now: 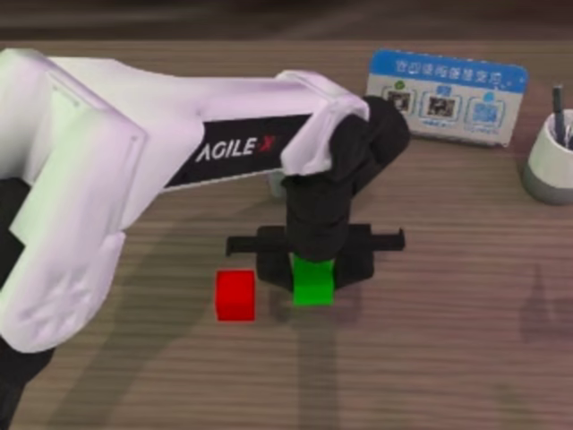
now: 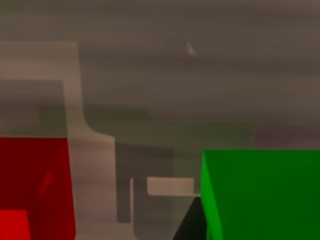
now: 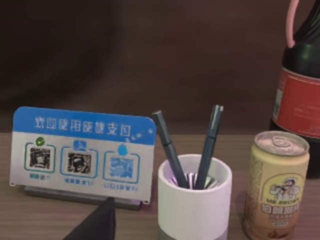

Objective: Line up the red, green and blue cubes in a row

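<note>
the green cube point(image 1: 312, 281) sits near the middle of the wooden table point(image 1: 448, 340), with the red cube point(image 1: 235, 295) just beside it on its left, a small gap between them. the left gripper point(image 1: 313, 269) hangs directly over the green cube; i cannot tell whether its fingers grip it. a blue-and-white sign point(image 1: 446, 96) and a pen cup point(image 1: 548, 159) stand at the far right.

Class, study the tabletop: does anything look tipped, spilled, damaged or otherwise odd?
Nothing stands out. The red cube and green cube sit flat side by side under the left gripper; the pen cup and can stand upright.
</note>
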Motion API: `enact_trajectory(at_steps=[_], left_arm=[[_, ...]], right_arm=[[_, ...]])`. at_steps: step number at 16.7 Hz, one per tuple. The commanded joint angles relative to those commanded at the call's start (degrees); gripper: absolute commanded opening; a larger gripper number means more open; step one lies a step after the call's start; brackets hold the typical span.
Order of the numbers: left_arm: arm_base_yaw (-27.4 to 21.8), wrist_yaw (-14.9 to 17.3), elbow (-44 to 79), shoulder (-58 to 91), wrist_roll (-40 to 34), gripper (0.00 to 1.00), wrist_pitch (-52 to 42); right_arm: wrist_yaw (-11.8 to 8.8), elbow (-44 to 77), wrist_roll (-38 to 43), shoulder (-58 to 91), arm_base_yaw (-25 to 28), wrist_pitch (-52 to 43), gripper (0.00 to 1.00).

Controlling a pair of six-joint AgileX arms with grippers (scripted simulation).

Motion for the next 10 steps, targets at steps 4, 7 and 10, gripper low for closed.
enact_trajectory(at_steps=[4,7,10], left_arm=[[0.0,0.0,0.0,0.0,0.0,0.38,0.0],[0.0,0.0,0.0,0.0,0.0,0.6,0.0],[0.0,0.0,0.0,0.0,0.0,0.83,0.0]], right_arm=[[0.0,0.0,0.0,0.0,0.0,0.0,1.0],[0.0,0.0,0.0,0.0,0.0,0.0,1.0],[0.0,0.0,0.0,0.0,0.0,0.0,1.0]])
